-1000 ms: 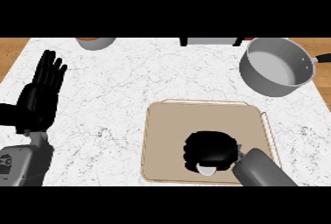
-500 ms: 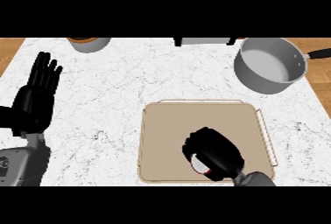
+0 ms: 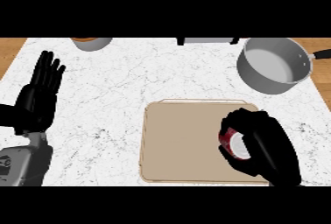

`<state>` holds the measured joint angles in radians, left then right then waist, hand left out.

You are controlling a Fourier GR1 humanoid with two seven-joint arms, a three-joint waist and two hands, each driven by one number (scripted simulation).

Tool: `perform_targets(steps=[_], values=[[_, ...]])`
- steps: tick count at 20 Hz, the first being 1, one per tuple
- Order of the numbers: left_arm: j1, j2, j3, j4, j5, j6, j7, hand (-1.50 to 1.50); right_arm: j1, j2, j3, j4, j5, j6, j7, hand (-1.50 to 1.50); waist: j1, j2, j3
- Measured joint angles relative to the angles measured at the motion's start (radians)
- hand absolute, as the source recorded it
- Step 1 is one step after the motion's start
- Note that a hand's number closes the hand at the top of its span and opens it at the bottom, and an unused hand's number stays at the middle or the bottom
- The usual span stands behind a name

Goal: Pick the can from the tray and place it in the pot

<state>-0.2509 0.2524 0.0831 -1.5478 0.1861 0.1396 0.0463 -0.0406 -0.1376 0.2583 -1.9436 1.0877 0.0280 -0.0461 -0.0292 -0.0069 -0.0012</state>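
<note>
- Head view, right side: the right hand [image 3: 262, 144] comes in from the lower edge and lies over the right part of the tray [image 3: 181, 144], its fingers and thumb curled round the can [image 3: 231, 141]. Only a strip of the can shows between the fingers — a red side and a pale round end — and the rest is hidden by the hand. Whether the can touches the tray or is lifted off it cannot be told.
- Head view, the tray: a tan, flat, squarish tray with a thin raised rim, lying on the white marbled counter [image 3: 129, 87] toward the lower middle. Its left and middle parts are bare; the right edge is partly covered by the hand.
- Head view, the pot: the pot [image 3: 275, 65] is grey, round, with a pale inside and a dark handle running off to the right. It stands at the upper right of the counter, only a little apart from the tray and from the hand. The counter between the tray's top edge and the pot is bare.
- Head view, left side: the left hand [image 3: 39, 96] shows near the left edge, fingers straight and pointing up, holding nothing — at rest, well apart from the tray.
- Head view, far edge: a brown-rimmed bowl [image 3: 90, 42] is cut off at the upper left, and a grey boxy object [image 3: 207, 40] is cut off at the top middle; both are far from the hand.
</note>
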Motion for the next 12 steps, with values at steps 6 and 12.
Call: perform_targets(steps=[6, 12], values=[[-0.006, -0.013, -0.006, 0.016, -0.011, -0.004, -0.023, 0.0, -0.062, -0.049, -0.253, -0.081, -0.128, 0.011, 0.043, 1.5, 0.016, 0.005, 0.001], [-0.029, -0.017, -0.004, 0.035, -0.014, -0.016, -0.018, 0.0, -0.161, -0.19, -0.504, 0.079, -0.276, 0.062, -0.011, 1.5, 0.026, 0.007, 0.001]])
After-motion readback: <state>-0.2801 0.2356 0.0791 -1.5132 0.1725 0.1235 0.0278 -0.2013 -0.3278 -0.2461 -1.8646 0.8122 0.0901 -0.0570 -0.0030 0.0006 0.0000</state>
